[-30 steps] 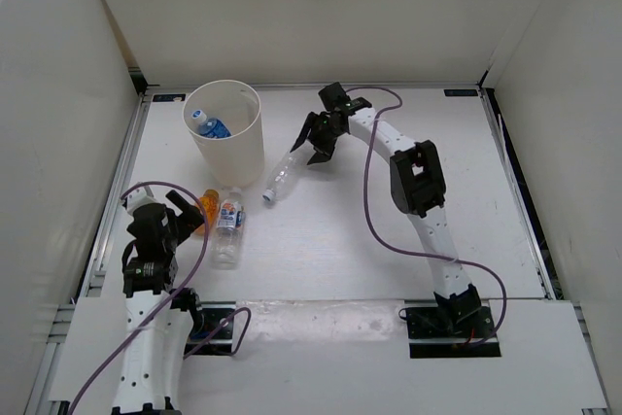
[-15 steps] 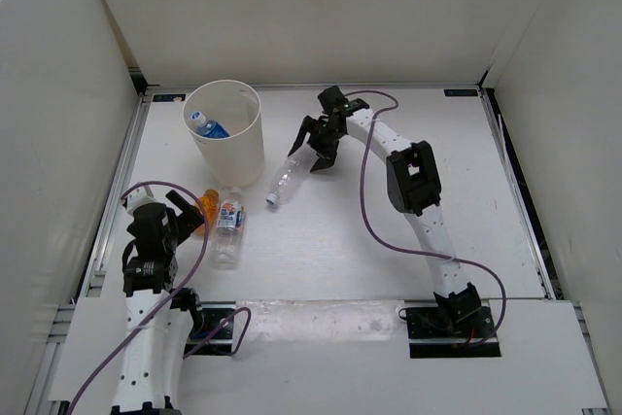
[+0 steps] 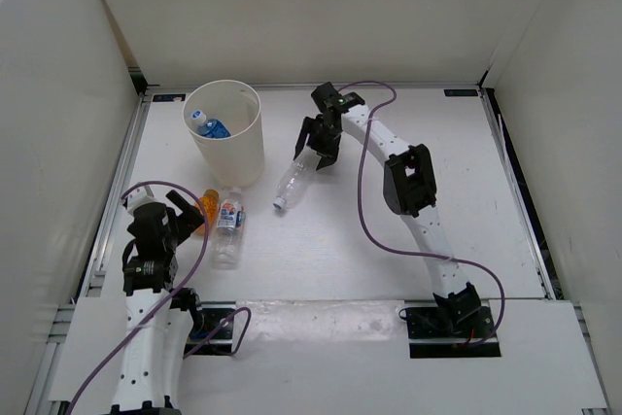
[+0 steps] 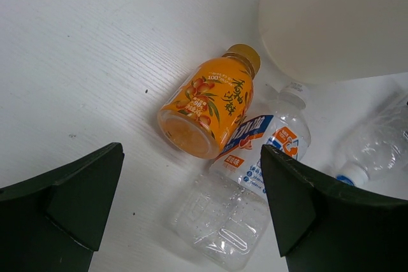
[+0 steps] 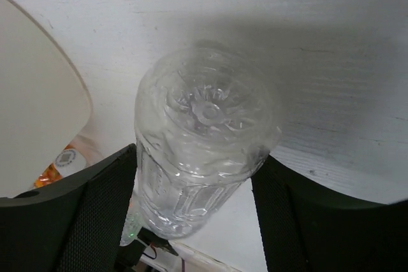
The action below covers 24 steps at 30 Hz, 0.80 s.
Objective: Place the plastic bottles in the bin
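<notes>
Clear plain bottle has its base between my still-open right fingers, cap on the table just right of the bin; I'd lift it above the rim, centre over the opening, then release

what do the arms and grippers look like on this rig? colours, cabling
Both arms, left arm and right arm, have white links with black joint housings. A purple cable loops loosely along each. The left gripper and right gripper are black; the right fingers show a fine mesh texture.
</notes>
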Motion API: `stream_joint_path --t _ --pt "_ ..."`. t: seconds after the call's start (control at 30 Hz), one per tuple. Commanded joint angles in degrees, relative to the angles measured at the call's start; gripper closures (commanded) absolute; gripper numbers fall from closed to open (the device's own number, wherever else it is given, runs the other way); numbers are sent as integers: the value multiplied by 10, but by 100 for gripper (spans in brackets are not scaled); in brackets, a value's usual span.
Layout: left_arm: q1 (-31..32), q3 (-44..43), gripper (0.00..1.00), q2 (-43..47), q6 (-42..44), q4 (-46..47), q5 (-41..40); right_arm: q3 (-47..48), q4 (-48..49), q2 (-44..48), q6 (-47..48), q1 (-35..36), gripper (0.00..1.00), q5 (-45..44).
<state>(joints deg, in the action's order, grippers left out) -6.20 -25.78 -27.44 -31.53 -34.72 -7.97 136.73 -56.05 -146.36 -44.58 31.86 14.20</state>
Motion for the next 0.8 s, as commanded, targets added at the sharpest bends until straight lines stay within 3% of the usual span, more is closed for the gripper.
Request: stream_joint_path --t 0.0,0.37,0.43,0.6,0.63,0.67,0.73,0.77 --pt "-2 -16 0 -5 -2 4 0 19 -31 -11 3 1 28 -23" --pt "0 -16 0 -5 -2 2 1 36 -57 -20 38 -4 28 -8" --pt "0 -16 0 -4 -2 4 0 38 -72 -19 61 -5 32 -14" --pt "1 -17 0 -5 -2 4 2 28 -108 -10 115 -13 60 -42" --pt "0 -18 0 -6 -2 3 3 21 -103 -7 122 -19 67 -41" --pt "-1 -17 0 -6 -2 3 2 -6 -95 18 124 -21 81 -40" --pt "0 -16 0 -6 -2 4 1 -89 -41 40 123 -32 83 -25" --pt "-1 -16 0 -5 -1 3 2 -108 -28 75 123 -38 88 -22"
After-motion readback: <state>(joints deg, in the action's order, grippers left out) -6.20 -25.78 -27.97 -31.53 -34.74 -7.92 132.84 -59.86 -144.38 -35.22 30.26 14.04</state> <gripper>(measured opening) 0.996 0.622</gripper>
